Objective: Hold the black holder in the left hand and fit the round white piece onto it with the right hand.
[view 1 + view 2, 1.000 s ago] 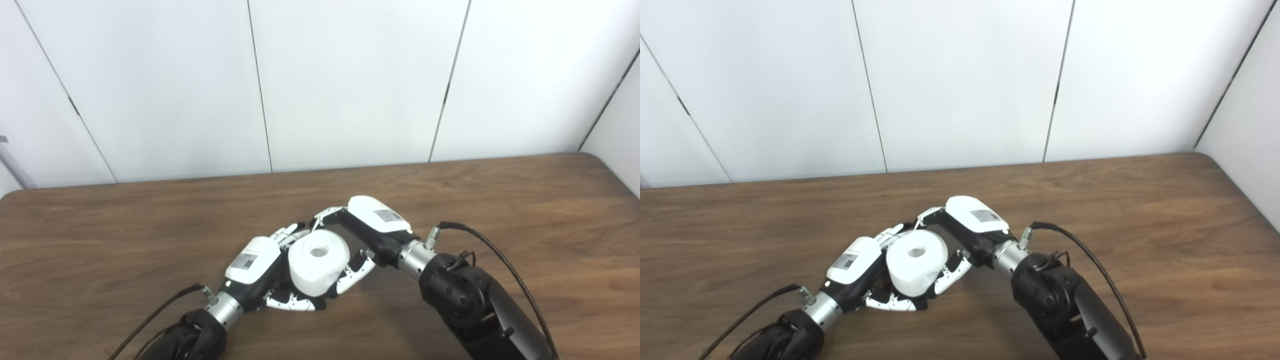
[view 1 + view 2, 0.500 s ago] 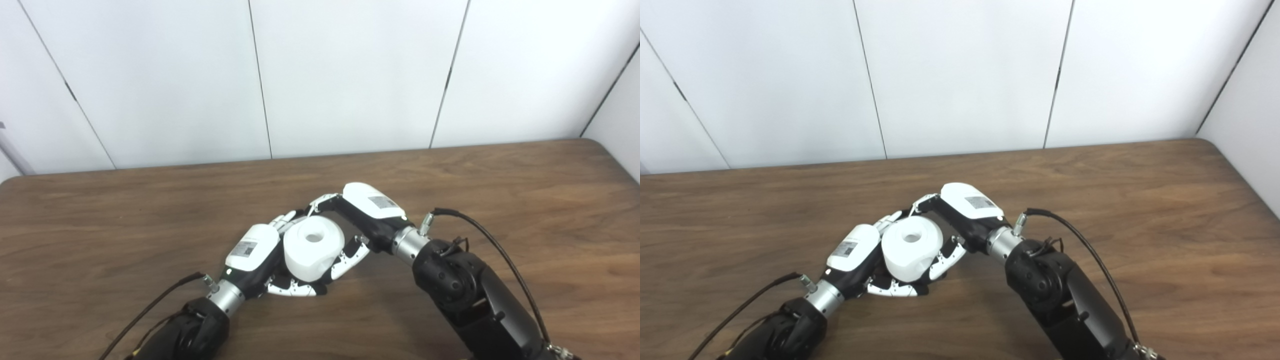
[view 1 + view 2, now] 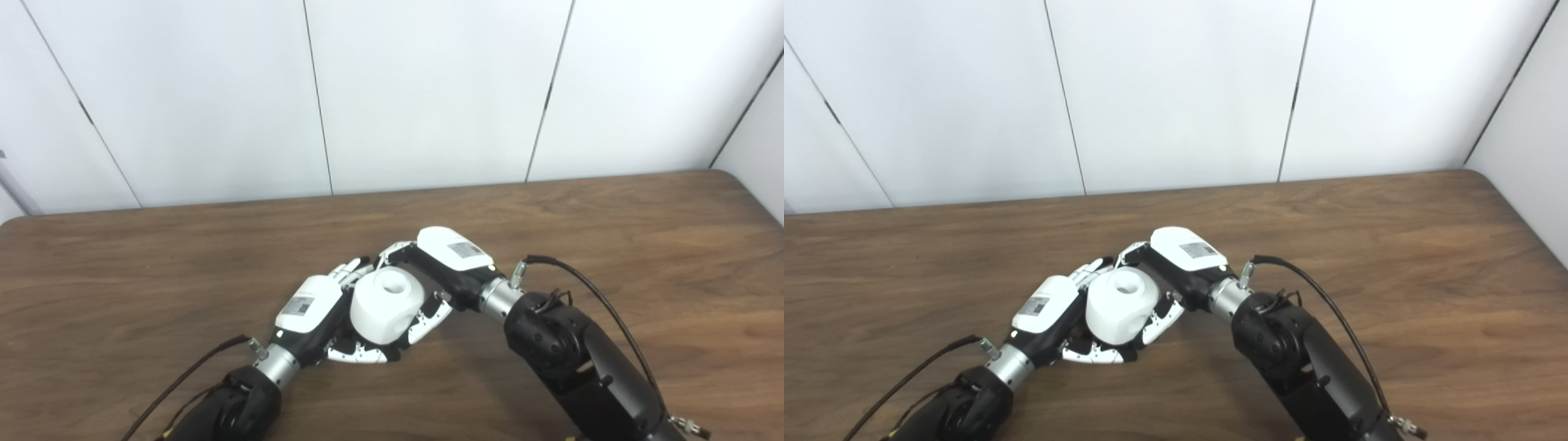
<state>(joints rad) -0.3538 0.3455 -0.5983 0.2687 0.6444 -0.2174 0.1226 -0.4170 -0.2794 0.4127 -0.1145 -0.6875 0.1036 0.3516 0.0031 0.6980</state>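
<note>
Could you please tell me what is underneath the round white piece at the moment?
Under the round white piece, fingers of the left hand and the right hand curl beneath it. The black holder cannot be made out; the piece and both hands cover that spot.

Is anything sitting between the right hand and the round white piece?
Nothing visible. The right hand is already closed around the round white piece, with the left hand pressed against its other side. The black holder is hidden behind them.

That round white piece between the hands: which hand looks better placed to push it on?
Probably the right hand: its fingers wrap the round white piece. The left hand sits beside and beneath it; the black holder is hidden.
</note>
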